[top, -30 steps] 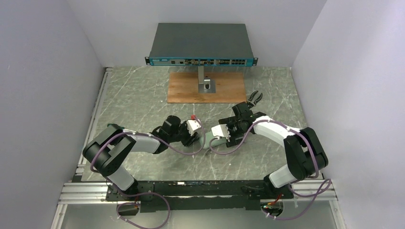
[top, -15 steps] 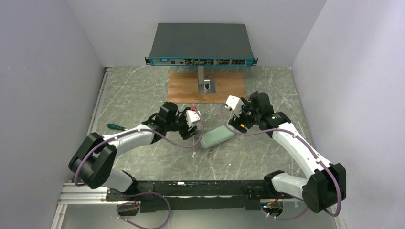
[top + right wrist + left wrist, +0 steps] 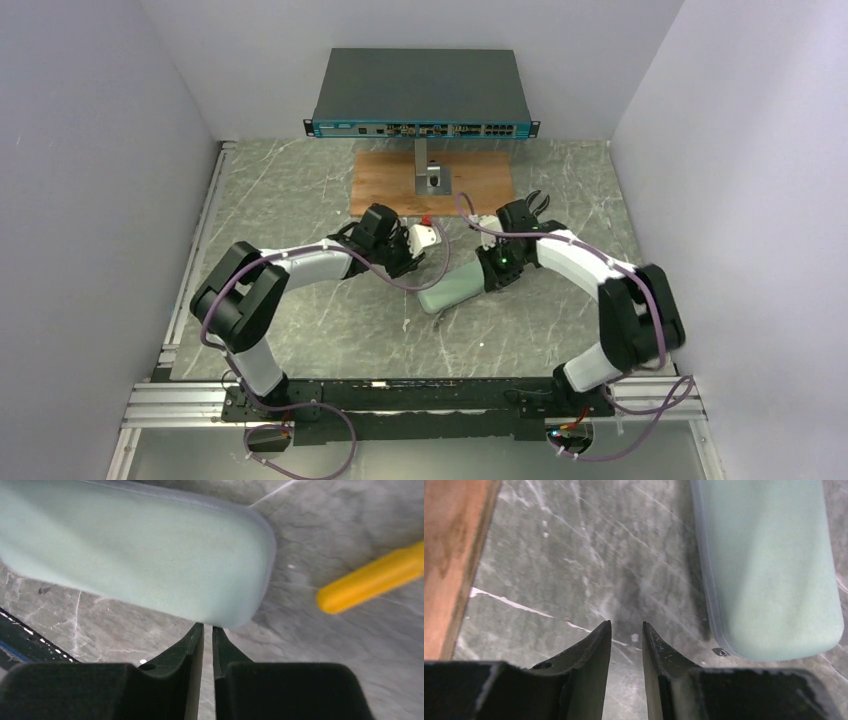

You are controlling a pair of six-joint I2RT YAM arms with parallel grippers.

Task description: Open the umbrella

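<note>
Umbrella shows in none of your views. Both arms bend inward, low beside the case (image 3: 455,287): left gripper (image 3: 626,625) slightly parted, right gripper (image 3: 207,626) nearly closed, both empty.

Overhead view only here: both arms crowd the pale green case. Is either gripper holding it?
Observer: No. The left gripper has a narrow gap with only bare table behind it; the case lies off to one side.
Operator: And the right one?
Observer: The right gripper is almost shut, tips just at the case's rounded end, nothing visibly pinched.
Operator: Anything hidden under the arms?
Observer: A yellow rod lies on the table beyond that end of the case.
</note>
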